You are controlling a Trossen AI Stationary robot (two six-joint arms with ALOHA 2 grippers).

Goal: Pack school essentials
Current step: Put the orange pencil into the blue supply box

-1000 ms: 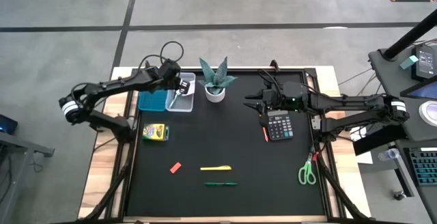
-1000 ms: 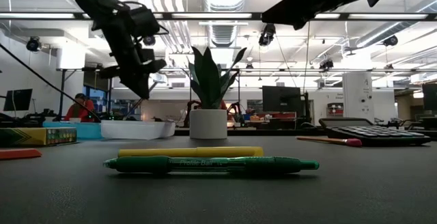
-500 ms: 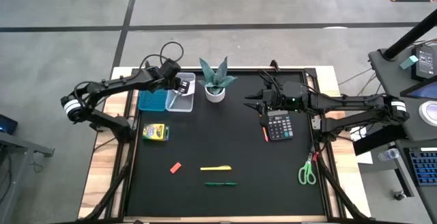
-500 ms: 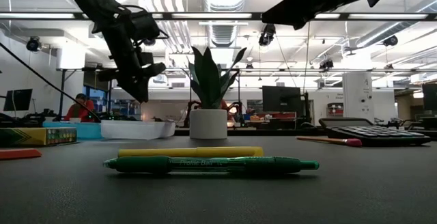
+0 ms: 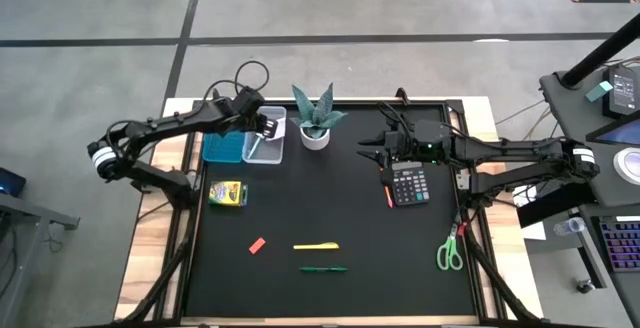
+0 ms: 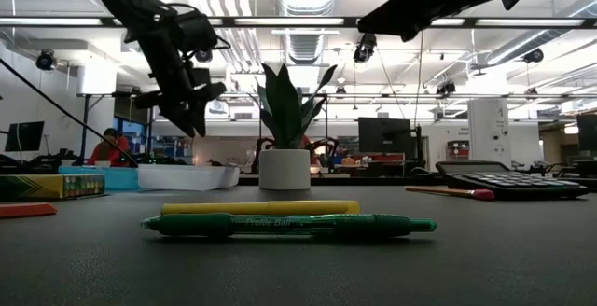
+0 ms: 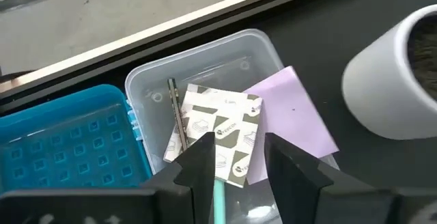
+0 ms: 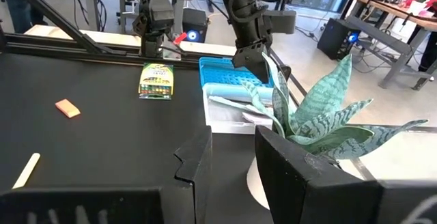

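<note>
My left gripper (image 5: 262,128) hangs open over the clear box (image 5: 265,138) at the table's far left. In the left wrist view the box holds a white patterned packet (image 7: 218,132), a purple pad (image 7: 290,115), a thin pencil (image 7: 177,111) and a teal pen (image 7: 218,197), which shows between my fingers. My right gripper (image 5: 366,150) waits open in the air beside the calculator (image 5: 407,182). Flat on the mat lie the crayon box (image 5: 227,193), red eraser (image 5: 257,245), yellow pen (image 5: 315,246), green pen (image 5: 322,268), orange pencil (image 5: 388,196) and scissors (image 5: 449,253).
A blue tray (image 5: 222,146) sits against the clear box's left side. The potted spiky plant (image 5: 316,118) stands just right of the box, between the two grippers. The middle of the black mat (image 5: 330,208) is bare. A person sits far behind the table in the low view.
</note>
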